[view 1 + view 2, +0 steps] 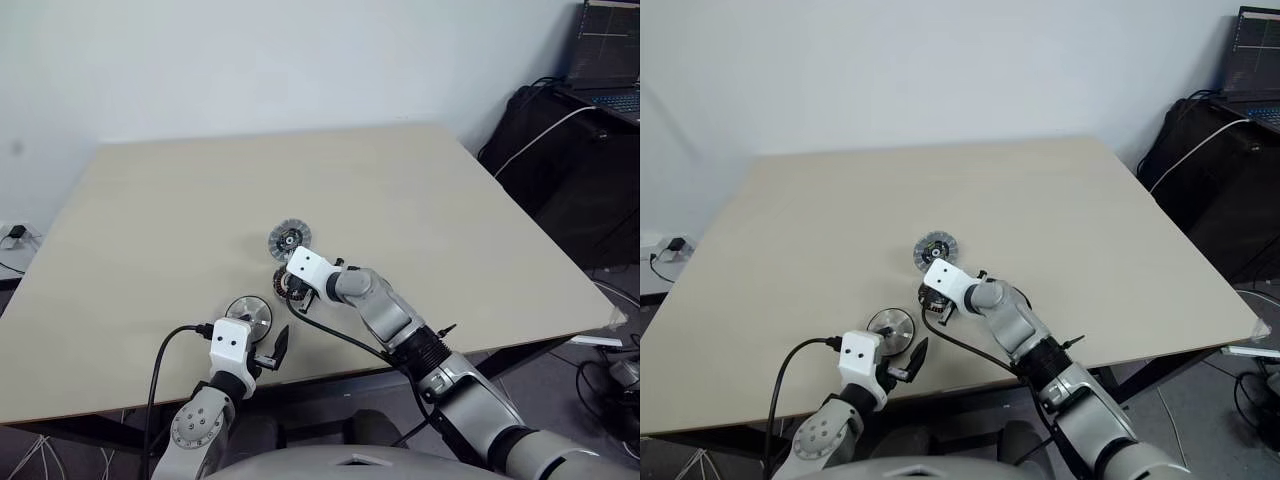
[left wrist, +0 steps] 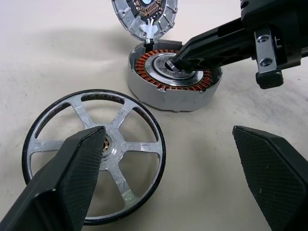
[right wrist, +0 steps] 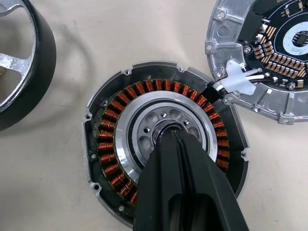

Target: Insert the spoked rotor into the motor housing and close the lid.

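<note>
Now, spoked rotor (image 2: pixel 94 156): lies flat on the pale worktop (image 1: pixel 400 200), near its front edge, shiny spokes around a central hub, dark rim outside; nothing grips it.
Rotor against left jaws: the left gripper (image 2: pixel 180 178) hangs over it with its black fingers (image 2: pixel 72 173) spread wide and released; one finger covers part of the hub, the other stands well off to the side over bare worktop.
Motor housing (image 3: pixel 163 139): sits just beyond the rotor, open side up, a ring of copper windings around a silver centre; close beside the rotor but apart from it.
Right gripper (image 3: pixel 179 137): jaws clenched together with nothing between them; the joined tips rest at the hole in the housing's middle, coming in from above at a slant.
Lid (image 3: pixel 262 53): lies just beside the housing on its far side, inner face up with a circuit board showing; white wires run from its edge to the housing's rim, where the two meet.
Surroundings: a laptop (image 1: pixel 608 55) and dark cables beyond the worktop's right corner.
</note>
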### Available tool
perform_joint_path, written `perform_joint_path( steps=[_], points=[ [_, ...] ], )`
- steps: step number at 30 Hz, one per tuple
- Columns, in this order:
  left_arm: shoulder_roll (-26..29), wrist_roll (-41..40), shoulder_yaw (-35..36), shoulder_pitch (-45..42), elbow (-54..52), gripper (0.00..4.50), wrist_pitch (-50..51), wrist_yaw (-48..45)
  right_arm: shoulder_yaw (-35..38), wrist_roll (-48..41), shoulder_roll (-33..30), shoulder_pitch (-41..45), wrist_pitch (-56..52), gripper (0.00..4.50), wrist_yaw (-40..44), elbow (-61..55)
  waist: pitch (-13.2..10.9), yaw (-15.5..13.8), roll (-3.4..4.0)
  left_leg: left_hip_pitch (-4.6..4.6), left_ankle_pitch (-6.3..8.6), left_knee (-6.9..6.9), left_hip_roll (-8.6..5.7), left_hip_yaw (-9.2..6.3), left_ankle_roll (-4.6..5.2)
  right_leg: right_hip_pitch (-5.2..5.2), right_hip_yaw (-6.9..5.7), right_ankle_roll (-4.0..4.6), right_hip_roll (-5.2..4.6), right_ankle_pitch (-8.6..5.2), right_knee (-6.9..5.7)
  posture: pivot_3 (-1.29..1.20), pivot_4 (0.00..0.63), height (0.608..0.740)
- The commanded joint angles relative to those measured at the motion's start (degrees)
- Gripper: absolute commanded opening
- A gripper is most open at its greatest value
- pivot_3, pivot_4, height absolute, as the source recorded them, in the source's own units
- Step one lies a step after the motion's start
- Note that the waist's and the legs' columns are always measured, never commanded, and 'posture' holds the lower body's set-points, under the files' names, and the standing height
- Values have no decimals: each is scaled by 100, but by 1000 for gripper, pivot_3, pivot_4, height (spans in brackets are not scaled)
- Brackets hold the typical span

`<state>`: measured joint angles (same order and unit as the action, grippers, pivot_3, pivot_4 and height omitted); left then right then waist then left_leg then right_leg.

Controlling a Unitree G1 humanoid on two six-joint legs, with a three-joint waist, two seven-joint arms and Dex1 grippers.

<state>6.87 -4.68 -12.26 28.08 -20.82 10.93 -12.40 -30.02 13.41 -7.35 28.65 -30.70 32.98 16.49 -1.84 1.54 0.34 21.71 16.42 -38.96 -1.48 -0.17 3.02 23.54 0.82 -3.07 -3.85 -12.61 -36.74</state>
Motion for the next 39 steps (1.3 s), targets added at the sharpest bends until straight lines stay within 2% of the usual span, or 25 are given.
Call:
perform_joint_path(
  steps=[1, 10, 32, 39],
  points=[
    [-15, -28, -11, -65, -114, 4500, -60, 0, 92, 40, 10, 77, 35, 22, -91, -396, 0, -1, -1, 0, 0, 0, 0, 0, 0, 0, 0, 0, 0, 0, 0, 0, 0, 740],
    [-8, -23, 6, -89, -35, 4500, -123, -17, 57, 73, 113, 24, 42, 22, -234, -497, 0, 1, -1, 0, 0, 0, 0, 0, 0, 0, 0, 0, 2, 0, 0, 0, 0, 740],
    [-3, -5, 36, -69, 158, 4500, -352, -26, -23, 105, 350, 48, 212, 22, -278, 197, 1, 9, -1, -1, 0, -1, 1, 0, 0, -1, 1, 0, 2, 0, -2, 0, 0, 740],
    [15, 0, 82, -33, 217, 4500, -439, -20, 282, -137, 347, -59, 417, 22, -320, -350, 0, -1, -1, -1, 0, -1, 1, 0, 0, -1, 1, 0, 2, 1, -2, 0, 0, 740]
  ],
)
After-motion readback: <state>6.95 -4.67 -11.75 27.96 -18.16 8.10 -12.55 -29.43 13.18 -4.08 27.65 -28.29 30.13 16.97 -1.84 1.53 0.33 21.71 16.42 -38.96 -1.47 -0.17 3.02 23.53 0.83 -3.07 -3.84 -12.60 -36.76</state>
